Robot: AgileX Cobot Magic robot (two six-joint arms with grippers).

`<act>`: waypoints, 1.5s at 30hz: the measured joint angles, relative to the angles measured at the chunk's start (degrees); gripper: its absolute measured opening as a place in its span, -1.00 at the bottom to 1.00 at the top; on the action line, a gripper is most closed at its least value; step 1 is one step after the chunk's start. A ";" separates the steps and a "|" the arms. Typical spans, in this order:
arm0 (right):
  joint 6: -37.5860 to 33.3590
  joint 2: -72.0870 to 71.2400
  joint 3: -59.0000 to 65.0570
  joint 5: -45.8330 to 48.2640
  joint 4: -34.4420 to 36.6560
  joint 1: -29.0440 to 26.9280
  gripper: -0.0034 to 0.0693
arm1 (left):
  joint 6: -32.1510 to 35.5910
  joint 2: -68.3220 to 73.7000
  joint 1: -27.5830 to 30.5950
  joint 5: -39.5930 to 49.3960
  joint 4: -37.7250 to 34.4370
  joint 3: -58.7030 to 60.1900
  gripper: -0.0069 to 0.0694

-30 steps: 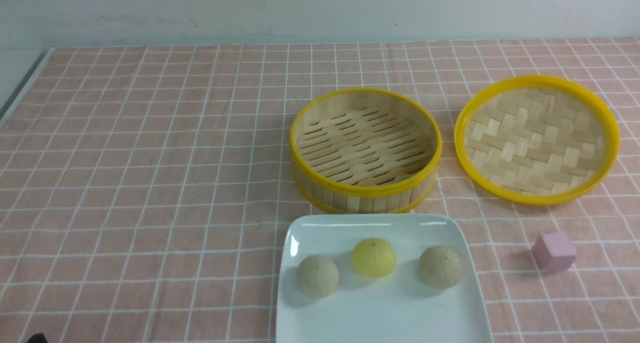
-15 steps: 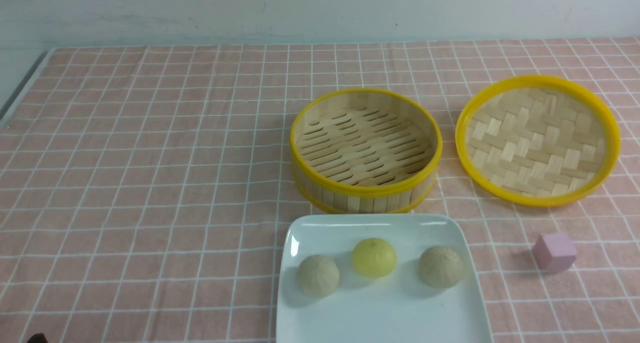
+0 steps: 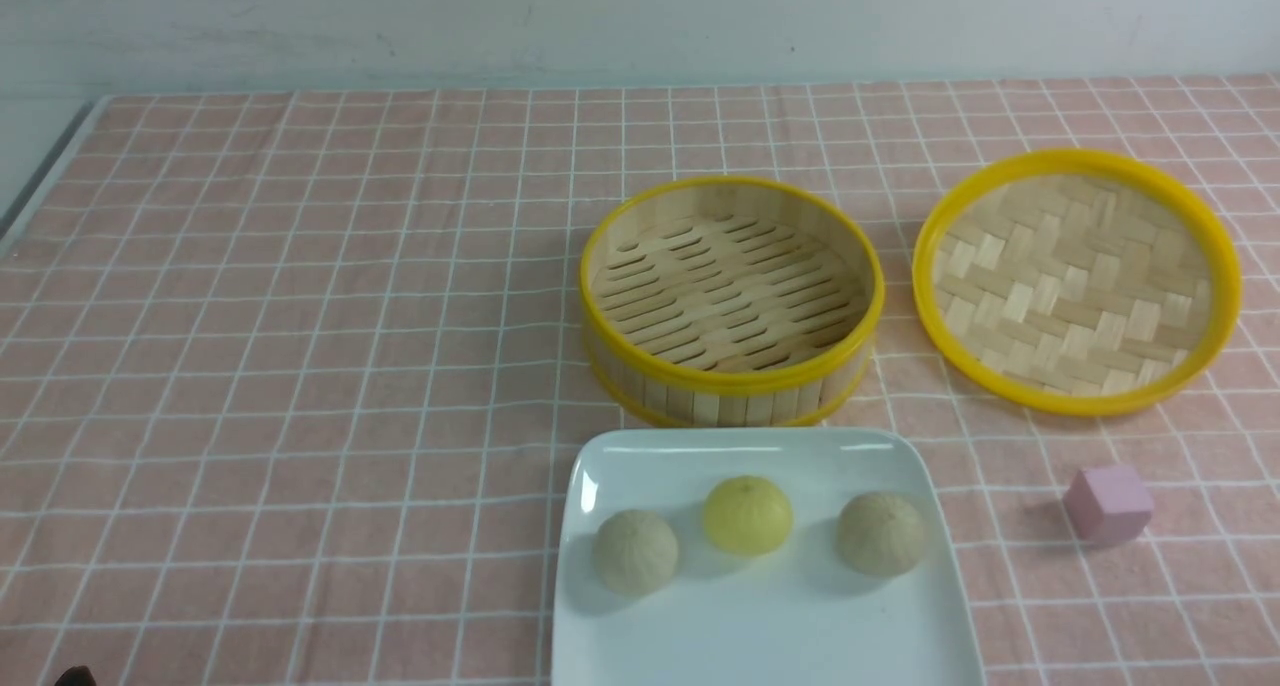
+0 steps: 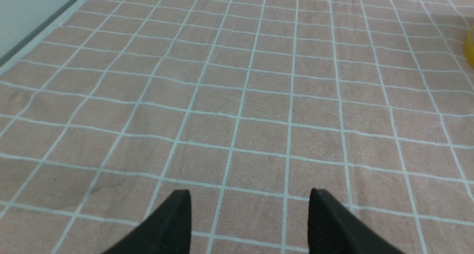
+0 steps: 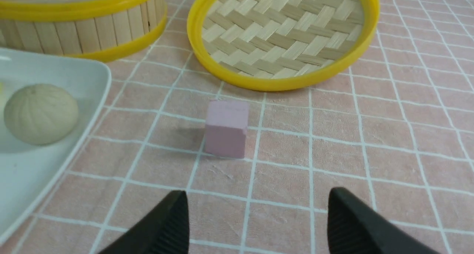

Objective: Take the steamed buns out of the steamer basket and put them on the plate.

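Three steamed buns lie in a row on the white plate at the table's front: a beige one, a yellow one and another beige one. Behind the plate the bamboo steamer basket stands with nothing on its slatted floor. In the right wrist view my right gripper is open over the cloth, with the plate's corner, one beige bun and the basket's wall ahead. My left gripper is open over bare cloth, far from the buns. Only a dark tip of my left gripper shows in the front view, at the bottom left corner.
A shallow woven lid with a yellow rim lies to the right of the basket. A pink cube sits on the cloth right of the plate, a short way ahead of my right gripper. The checked pink cloth stretches to the left.
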 joint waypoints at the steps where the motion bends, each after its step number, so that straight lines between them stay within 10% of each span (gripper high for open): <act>1: 2.06 0.00 0.00 0.12 0.25 0.02 0.46 | 0.00 0.00 0.00 0.00 0.00 0.00 0.33; 45: 9.99 0.00 -0.04 0.66 0.59 0.12 0.46 | 0.00 0.00 0.00 0.00 0.00 0.00 0.33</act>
